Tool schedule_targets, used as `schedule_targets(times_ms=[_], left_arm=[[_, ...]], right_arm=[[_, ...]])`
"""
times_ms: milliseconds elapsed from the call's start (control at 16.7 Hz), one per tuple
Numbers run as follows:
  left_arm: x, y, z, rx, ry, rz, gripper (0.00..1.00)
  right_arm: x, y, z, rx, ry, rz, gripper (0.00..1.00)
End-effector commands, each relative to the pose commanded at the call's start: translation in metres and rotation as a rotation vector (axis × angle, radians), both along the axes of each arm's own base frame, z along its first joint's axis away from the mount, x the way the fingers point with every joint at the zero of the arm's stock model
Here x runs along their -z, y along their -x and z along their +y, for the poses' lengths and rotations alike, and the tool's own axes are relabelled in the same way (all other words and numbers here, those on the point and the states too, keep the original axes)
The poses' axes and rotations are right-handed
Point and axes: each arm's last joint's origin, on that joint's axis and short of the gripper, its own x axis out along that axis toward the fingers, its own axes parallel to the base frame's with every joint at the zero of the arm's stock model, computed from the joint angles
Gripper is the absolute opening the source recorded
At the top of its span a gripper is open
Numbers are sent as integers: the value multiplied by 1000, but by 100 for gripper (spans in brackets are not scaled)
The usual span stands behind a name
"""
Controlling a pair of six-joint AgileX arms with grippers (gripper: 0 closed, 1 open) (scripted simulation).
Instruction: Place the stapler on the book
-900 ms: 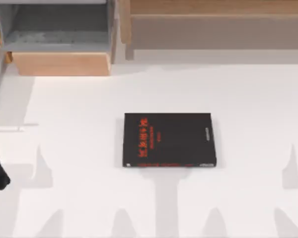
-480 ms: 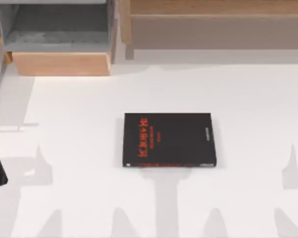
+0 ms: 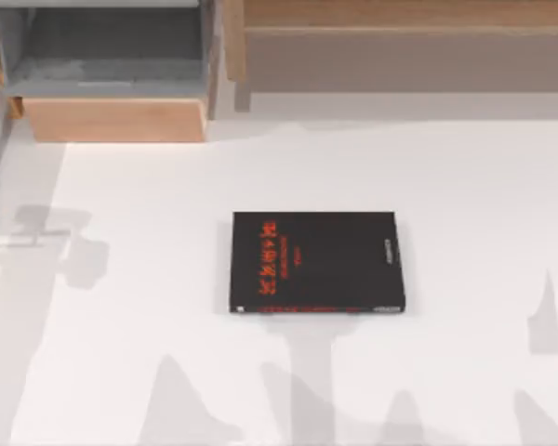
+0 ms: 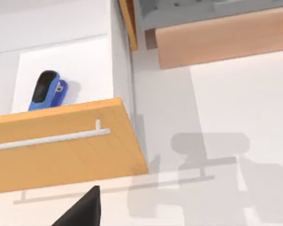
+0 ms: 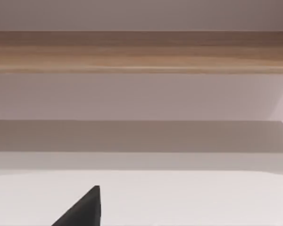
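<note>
Book [image 3: 316, 263]: flat black rectangle with sharp corners and a matte cover, lying at the middle of the white table [image 3: 465, 186]. Red lettering runs across the cover nearer its left side, and a thin red line follows the near edge.

Stapler [image 4: 47, 91]: small, narrow, bright blue body with a rounded black top. In the left wrist view it lies inside an open drawer [image 4: 61, 141], on the drawer's pale, smooth floor, well apart from the book.

Drawer: light wood-grain front panel carrying a slim white bar handle [image 4: 52, 138]; the stapler sits just behind that panel with bare floor around it.

Cabinet [image 3: 112, 70]: wooden frame with a grey recess, at the table's far left corner in the top view.

Shelf [image 3: 400, 46]: long wooden ledge along the far edge; the right wrist view shows its plank as a straight horizontal band.

Open room: bare table surface on every side of the book, crossed by soft grey shadows.

Left gripper [image 4: 82, 209]: one dark fingertip shows in its own wrist view; whether it is released or clenched, I cannot tell.

Right gripper [image 5: 82, 209]: one dark fingertip likewise; I cannot tell its state.
</note>
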Motion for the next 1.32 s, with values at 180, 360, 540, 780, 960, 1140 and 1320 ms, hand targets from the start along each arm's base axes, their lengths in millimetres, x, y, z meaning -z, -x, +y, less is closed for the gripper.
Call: schedule_targets(times_ms=[180, 360, 540, 780, 960, 1140, 1320], left_arm=[[-27, -43, 6, 25, -58, 175, 100], [-38, -87, 16, 47, -90, 336, 100], [-42, -132, 29, 63, -93, 467, 100], [-33, -194, 58, 75, -59, 605, 100], [-15, -237, 86, 79, -20, 682, 100], [11, -268, 127, 58, 11, 738, 100], [47, -287, 170, 36, 29, 788, 100]], right_arm=[[0, 0, 0, 0, 0, 0, 100], [0, 0, 0, 0, 0, 0, 100], [0, 0, 0, 0, 0, 0, 100], [0, 0, 0, 0, 0, 0, 100], [0, 0, 0, 0, 0, 0, 100], [0, 0, 0, 0, 0, 0, 100], [0, 0, 0, 0, 0, 0, 100]])
